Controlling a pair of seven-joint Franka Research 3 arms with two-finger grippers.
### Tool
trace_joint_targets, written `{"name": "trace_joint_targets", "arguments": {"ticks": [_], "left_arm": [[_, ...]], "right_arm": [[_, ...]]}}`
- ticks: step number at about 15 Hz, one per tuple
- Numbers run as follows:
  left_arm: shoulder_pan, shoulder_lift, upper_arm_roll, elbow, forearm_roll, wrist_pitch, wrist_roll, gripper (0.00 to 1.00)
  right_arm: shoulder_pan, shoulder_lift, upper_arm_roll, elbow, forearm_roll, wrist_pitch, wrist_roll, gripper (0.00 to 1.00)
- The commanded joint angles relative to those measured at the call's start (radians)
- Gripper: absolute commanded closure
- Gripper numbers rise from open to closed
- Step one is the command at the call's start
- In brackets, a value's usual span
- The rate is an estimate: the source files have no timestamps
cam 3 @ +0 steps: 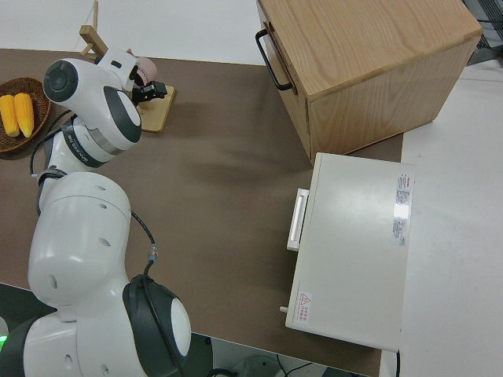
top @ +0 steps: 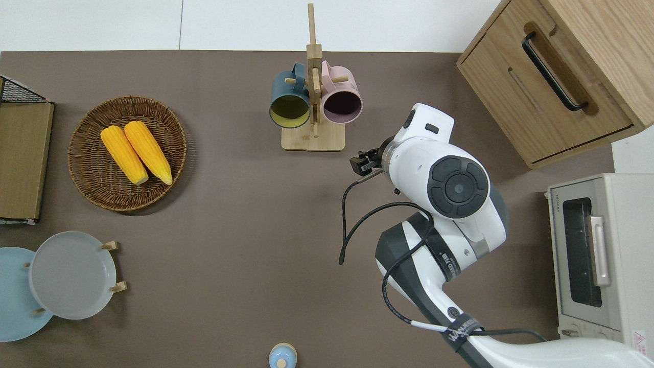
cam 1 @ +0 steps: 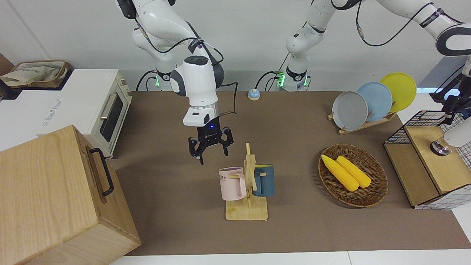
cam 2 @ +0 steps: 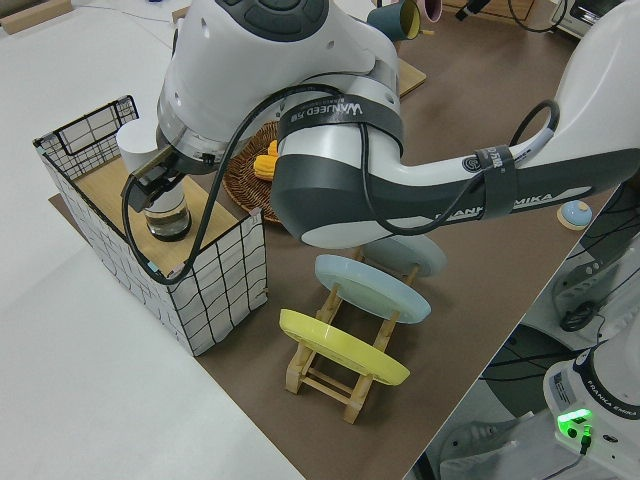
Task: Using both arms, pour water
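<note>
Pink ribbed mug (cam 1: pixel 232 183) hanging on the wooden peg rack: dark letters "OME" readable on its side, start of the word hidden. White toaster oven (top: pixel 603 255): small "TOSHIBA" at the door's top corner in overhead view; red warning triangle sticker at its corner nearest the robots, print too small. Black cable strap on white left arm (cam 2: pixel 380 110): "WANJEED", on its dark grey shell "MIKA". White arm base: "FRANKA" partly readable.

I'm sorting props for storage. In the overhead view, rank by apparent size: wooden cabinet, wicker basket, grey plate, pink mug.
1. wooden cabinet, cut off by the frame edge
2. wicker basket
3. grey plate
4. pink mug
</note>
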Motion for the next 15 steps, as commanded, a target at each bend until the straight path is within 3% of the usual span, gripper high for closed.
{"name": "trace_joint_targets", "arguments": {"ticks": [1,4,8,10,13,15], "left_arm": [[-0.002,0.005,0.015,-0.023,-0.061,0.035,0.064,0.00],[-0.006,0.021,0.013,-0.033,-0.098,0.101,0.107,0.00],[-0.005,0.051,0.015,-0.039,-0.201,0.144,0.225,0.00],[-0.006,0.053,0.013,-0.057,-0.210,0.170,0.241,0.00],[-0.015,0.051,0.000,-0.111,-0.228,0.268,0.242,0.00],[-0.015,0.053,-0.001,-0.120,-0.248,0.283,0.261,0.00]], "right_arm": [[-0.002,0.071,0.005,0.099,-0.027,0.001,0.001,0.011],[-0.002,0.081,0.005,0.101,-0.042,0.007,-0.035,0.034],[0.002,0.125,0.003,0.164,-0.048,0.006,-0.068,0.180],[0.003,0.140,0.002,0.187,-0.050,0.006,-0.069,0.205],[0.008,0.166,-0.003,0.229,-0.050,0.006,-0.071,0.366],[0.020,0.179,-0.007,0.248,-0.050,0.006,-0.077,0.560]]}}
